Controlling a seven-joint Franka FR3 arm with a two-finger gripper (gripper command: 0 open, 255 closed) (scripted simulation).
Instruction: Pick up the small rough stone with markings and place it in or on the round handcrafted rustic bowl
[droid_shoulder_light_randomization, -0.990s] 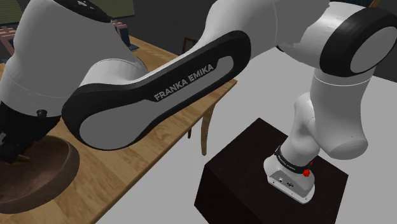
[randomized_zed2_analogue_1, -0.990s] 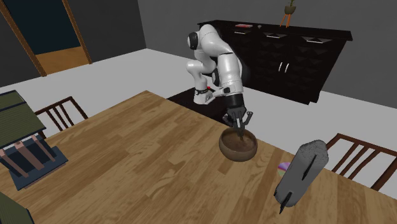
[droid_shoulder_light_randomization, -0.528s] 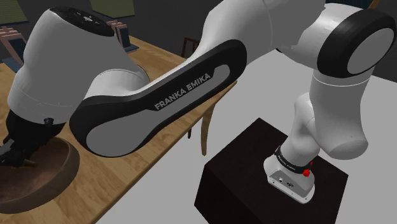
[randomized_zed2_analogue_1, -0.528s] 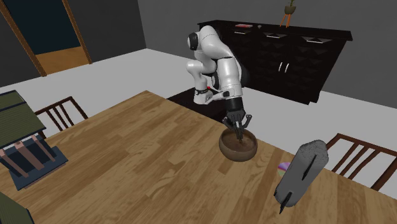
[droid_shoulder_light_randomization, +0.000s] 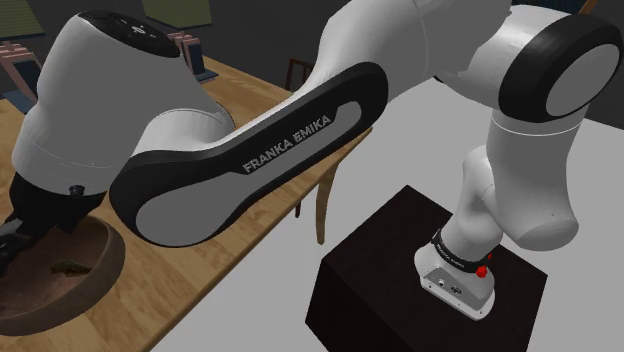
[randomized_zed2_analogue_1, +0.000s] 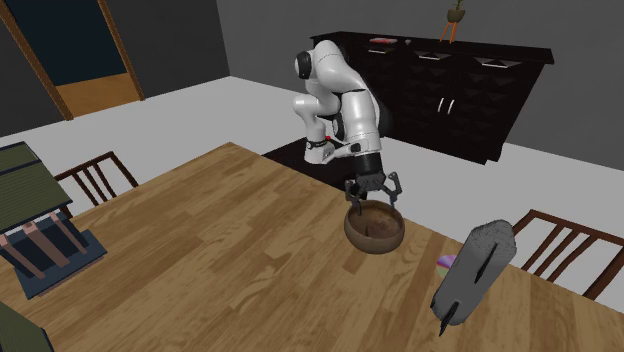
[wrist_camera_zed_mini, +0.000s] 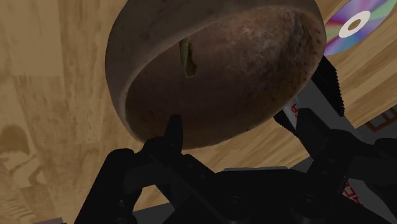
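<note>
The pincer (wrist_camera_zed_mini: 248, 102) is open, its two black fingers (wrist_camera_zed_mini: 170, 130) well apart and clasping nothing. In the second exterior view the pincer (randomized_zed2_analogue_1: 373, 195) hangs just above the brown bowl (randomized_zed2_analogue_1: 362, 236), apart from it.

The bowl (wrist_camera_zed_mini: 267, 63) is round and rough-skinned, and the stone (wrist_camera_zed_mini: 187, 57) lies inside it on the mottled inner surface. The stone is a small olive sliver. Its long axis lies crosswise to the line joining the two fingertips.

In the shoulder view the stone (droid_shoulder_light_randomization: 68, 267) rests on the bowl's (droid_shoulder_light_randomization: 105, 262) floor. There its long axis seems to run roughly from 9 to 3 o'clock, though it is too small to be sure which end is which.

The bowl sits on the wooden worktop (randomized_zed2_analogue_1: 220, 240). In the second exterior view a shiny disc (wrist_camera_zed_mini: 356, 22) lies flat on the worktop at about 4 o'clock of the bowl. Farther off, at about 1 o'clock of the bowl, a dark sideboard (randomized_zed2_analogue_1: 470, 85) stands against the wall.
</note>
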